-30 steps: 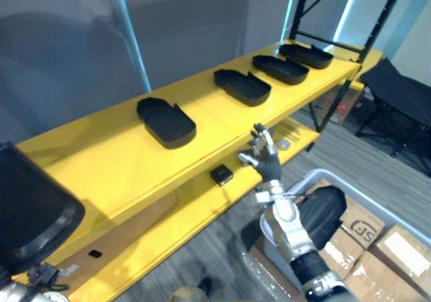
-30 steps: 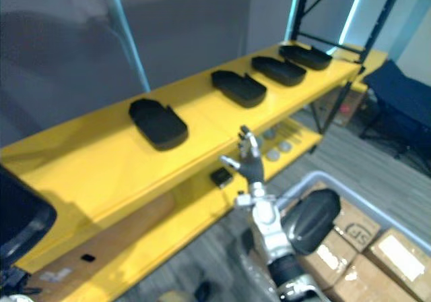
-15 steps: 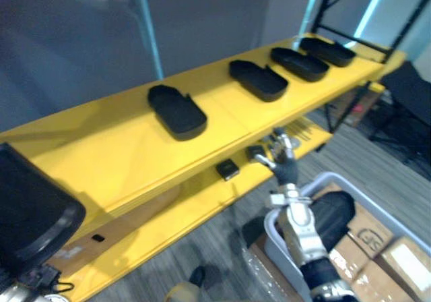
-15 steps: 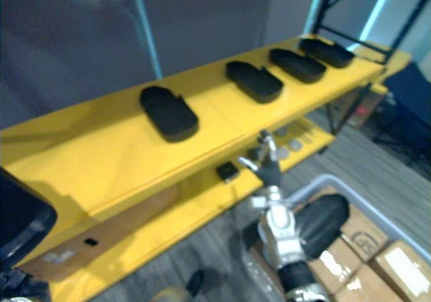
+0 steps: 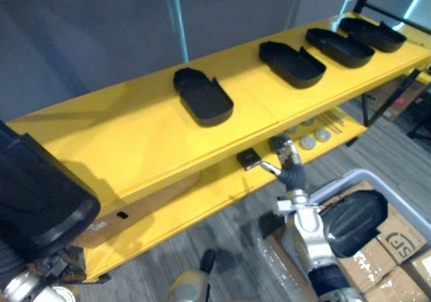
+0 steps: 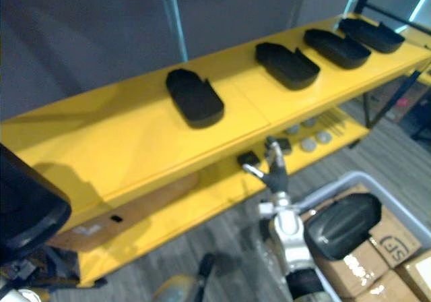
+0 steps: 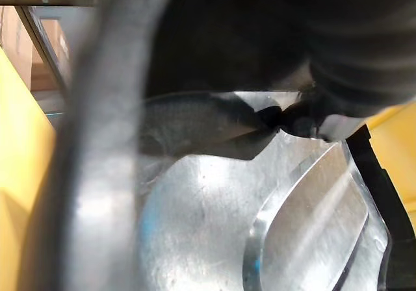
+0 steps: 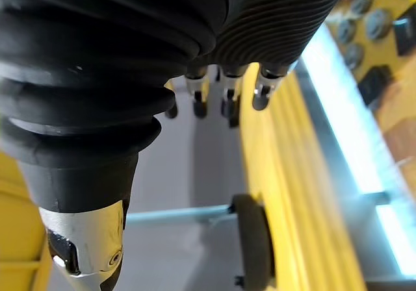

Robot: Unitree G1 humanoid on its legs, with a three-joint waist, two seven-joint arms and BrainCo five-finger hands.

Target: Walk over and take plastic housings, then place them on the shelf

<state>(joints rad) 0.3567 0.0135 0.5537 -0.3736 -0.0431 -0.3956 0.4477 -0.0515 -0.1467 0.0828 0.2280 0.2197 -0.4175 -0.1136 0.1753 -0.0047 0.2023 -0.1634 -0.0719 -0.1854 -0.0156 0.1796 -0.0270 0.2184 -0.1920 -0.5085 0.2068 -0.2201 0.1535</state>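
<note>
So you're at the carry-and-place step, I reckon. The carried housing (image 5: 37, 194) looms big at 8 o'clock in the head view, over on the left hand (image 5: 19, 288) side. Honestly, I can't tell what kind of hold that hand has on it.

Four more already sit in a row on top of the shelf (image 5: 135, 147), starting with the nearest housing (image 5: 203, 96) and running off toward 2 o'clock.

Your right hand (image 5: 286, 162) is empty, fingers straight and loose. It's at about 5 o'clock, in front of the lower shelf (image 5: 202, 194) and just above the bin (image 5: 343, 176), which has a spare housing (image 5: 353, 214) lying in it.

Next move, as I see it: lift the carried housing over the front edge and set it on the bare yellow stretch at 8 o'clock of the nearest housing. There's lots of room there. Come in high though, or you'll probably clip the shelf's front lip. Keep the right arm off the lower shelf edge and the bin rim while you close in.
</note>
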